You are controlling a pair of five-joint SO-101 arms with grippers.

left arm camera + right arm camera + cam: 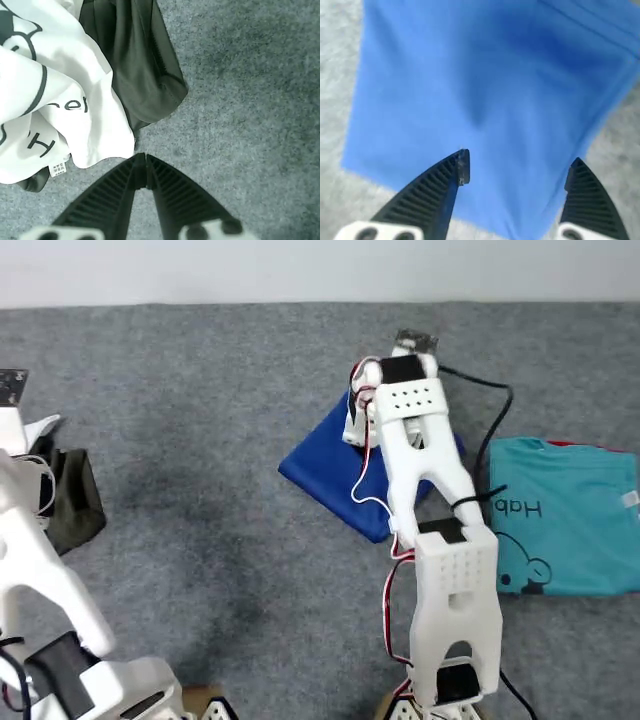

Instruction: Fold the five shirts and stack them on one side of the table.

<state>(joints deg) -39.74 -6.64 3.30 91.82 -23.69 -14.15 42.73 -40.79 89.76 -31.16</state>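
A folded blue shirt [335, 480] lies flat near the middle of the grey tabletop [200, 390], set at a slant. The right pincer [520, 165] hangs directly above the blue shirt with its jaws spread wide and nothing between them, both dark ribbed fingers [445, 180] clear of the cloth. In the high view the right arm stretches across the blue shirt's near corner and covers part of it. Just beside the blue shirt, on the right arm's side, a teal shirt [575, 520] lies folded flat with dark print facing up, and a thin red edge [575, 444] peeks out along its far side. Well apart from the blue shirt, toward the left arm's side of the tabletop, a crumpled white shirt [55, 100] with dark lettering lies partly over a rumpled dark shirt [142, 65]. The left pincer [145, 167] is pressed closed, tips together and gripping nothing, just beside the white shirt's hem and the dark shirt's lower edge. I cannot tell whether it touches the tabletop.
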